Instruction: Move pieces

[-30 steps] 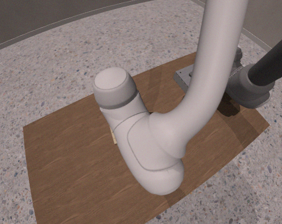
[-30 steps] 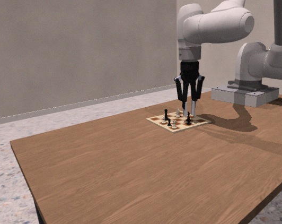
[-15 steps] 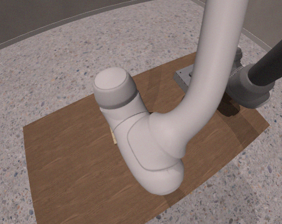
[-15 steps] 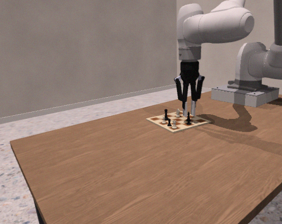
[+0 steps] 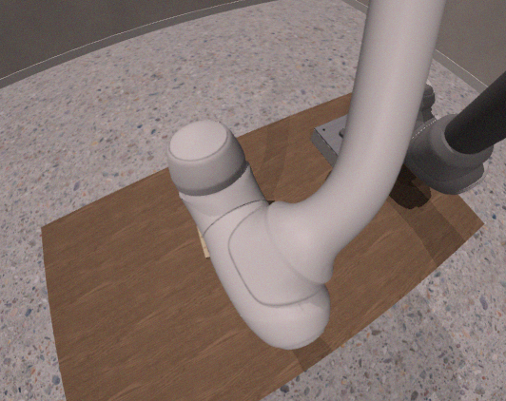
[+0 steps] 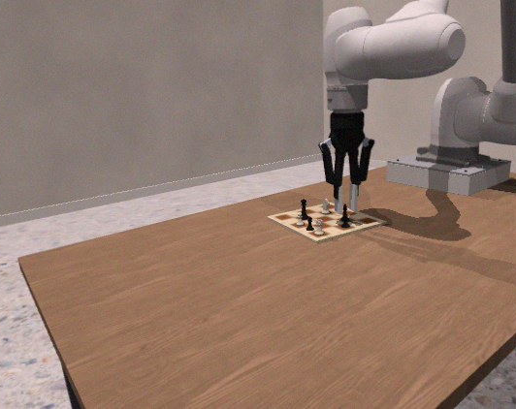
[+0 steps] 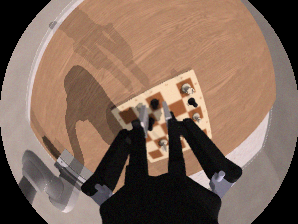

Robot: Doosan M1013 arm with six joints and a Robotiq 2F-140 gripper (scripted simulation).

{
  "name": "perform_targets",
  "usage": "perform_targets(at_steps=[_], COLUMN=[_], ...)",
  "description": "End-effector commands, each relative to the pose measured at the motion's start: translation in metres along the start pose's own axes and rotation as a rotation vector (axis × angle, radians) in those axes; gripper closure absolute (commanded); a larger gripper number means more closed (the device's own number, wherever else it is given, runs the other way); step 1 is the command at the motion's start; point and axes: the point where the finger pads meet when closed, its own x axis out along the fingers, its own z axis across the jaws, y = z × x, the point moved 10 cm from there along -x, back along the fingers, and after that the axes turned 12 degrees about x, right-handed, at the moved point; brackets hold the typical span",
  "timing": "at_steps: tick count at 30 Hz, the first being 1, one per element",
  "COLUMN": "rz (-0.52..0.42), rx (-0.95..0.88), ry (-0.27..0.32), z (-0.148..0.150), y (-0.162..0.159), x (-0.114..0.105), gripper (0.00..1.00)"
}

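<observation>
1. Gripper (image 6: 346, 208), 2-finger, black: held vertical over far-right part of chessboard (image 6: 286, 219). Fingers (image 6: 354, 196) were set narrow but apart, w/ a gap seen betw. the tips; nothing was pinched.
2. Black piece (image 6: 344, 216), tall, slim: seen upright on board, below and in line w/ the gap in ext. view. In wrist view a dark piece (image 7: 154, 115) was seen betw. the two fingertips of gripper (image 7: 156, 124); contact was not made out.
3. Black piece, tallest (image 6: 304, 207): upright, left-rear part of board.
4. White piece (image 6: 326, 205): upright, back row, just left of fingers.
5. Black pawn (image 6: 309, 224): upright, near board centre-front.
6. White rook (image 6: 319, 227): upright, near front edge, just right of pawn.
7. Small pale piece (image 6: 300, 221): beside pawn, left; type not told.
8. Edge letters/digits: too small to be read, so squares B2, C3, E3, E1 could not be matched to pieces.
9. Board, wrist view (image 7: 160, 152): partly covered by fingers; several pieces noted on right half.
10. Board, top view (image 5: 204, 247): only a pale sliver shown; remainder hidden under arm (image 5: 271, 257).
11. Table (image 6: 228, 300), wood-grain: board carried on it, well apart from arm pedestal (image 6: 403, 176) at back right.
12. Arm shadow: cast on table right of board.
</observation>
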Motion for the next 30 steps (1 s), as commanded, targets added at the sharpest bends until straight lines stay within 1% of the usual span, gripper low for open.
perform_targets(at_steps=[1, 6, 20, 30], rz=[0.0, 0.0, 0.0, 0.0], rx=[0.0, 0.0, 0.0, 0.0], ry=[0.0, 0.0, 0.0, 0.0], z=[0.0, 0.0, 0.0, 0.0], y=[0.0, 0.0, 0.0, 0.0], x=[0.001, 0.005, 0.03, 0.033], gripper=[0.8, 0.8, 0.8, 0.8])
